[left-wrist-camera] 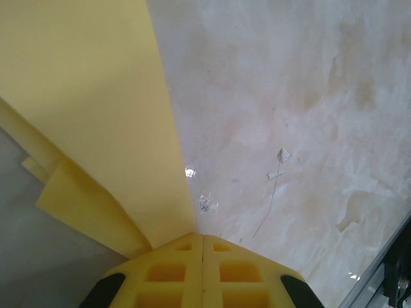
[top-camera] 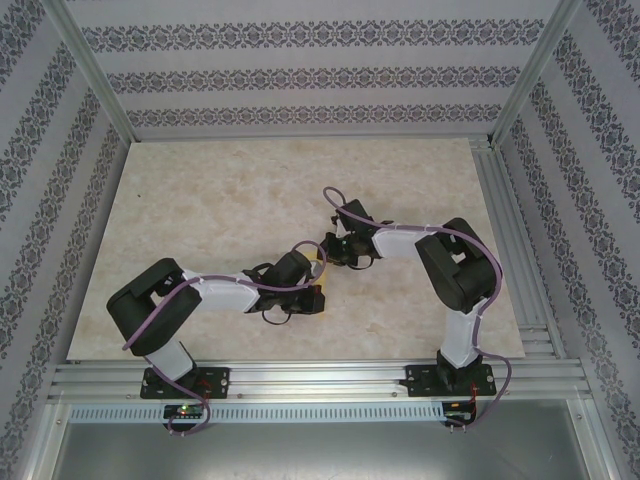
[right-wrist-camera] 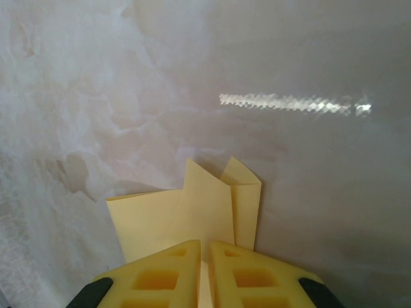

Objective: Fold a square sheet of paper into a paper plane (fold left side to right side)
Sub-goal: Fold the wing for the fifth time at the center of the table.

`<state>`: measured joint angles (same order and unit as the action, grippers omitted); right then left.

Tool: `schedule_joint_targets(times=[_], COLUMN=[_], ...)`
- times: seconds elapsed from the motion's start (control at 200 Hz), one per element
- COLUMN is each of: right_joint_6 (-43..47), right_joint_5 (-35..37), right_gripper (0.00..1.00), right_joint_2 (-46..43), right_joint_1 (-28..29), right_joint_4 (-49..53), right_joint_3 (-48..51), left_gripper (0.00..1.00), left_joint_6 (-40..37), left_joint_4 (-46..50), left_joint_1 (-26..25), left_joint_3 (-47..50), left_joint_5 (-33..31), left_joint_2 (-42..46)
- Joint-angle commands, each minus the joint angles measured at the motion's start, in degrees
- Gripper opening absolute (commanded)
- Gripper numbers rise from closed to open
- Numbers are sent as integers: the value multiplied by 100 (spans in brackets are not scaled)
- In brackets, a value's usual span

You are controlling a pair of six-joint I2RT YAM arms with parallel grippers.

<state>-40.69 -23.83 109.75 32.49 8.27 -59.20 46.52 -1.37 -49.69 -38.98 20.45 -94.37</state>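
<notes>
Straight out from the left fingers [left-wrist-camera: 168, 273], pinched shut on its fold, the paper [left-wrist-camera: 90, 102] runs lengthwise toward the right fingers [right-wrist-camera: 164, 276], which sit nearly together over its other end, grip unclear.

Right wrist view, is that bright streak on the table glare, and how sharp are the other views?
Right wrist view: yes, a glare streak on the glossy table, with the paper fairly sharp; left wrist view: the paper is close and soft, with small glints beside it; top view: even light, no hard shadows.
</notes>
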Motion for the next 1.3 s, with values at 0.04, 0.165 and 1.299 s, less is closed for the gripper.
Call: schedule_joint_targets(times=[0.04,0.165,1.299], right_joint_6=[262,264,227], right_joint_5=[719,721,555], right_gripper=[13,13,14], right_joint_2=[305,352,235], right_joint_1=[-50,-50,29], right_joint_4=[418,426,298], right_joint_3=[-57,-101,-119], left_gripper=[3,3,1], left_joint_6=[-271,-283,-653], left_joint_4=[637,602,460], left_joint_1=[-249,-338,162], left_joint_3=[15,69,-700], left_joint_5=[364,460,455], left_joint_2=[185,228,387])
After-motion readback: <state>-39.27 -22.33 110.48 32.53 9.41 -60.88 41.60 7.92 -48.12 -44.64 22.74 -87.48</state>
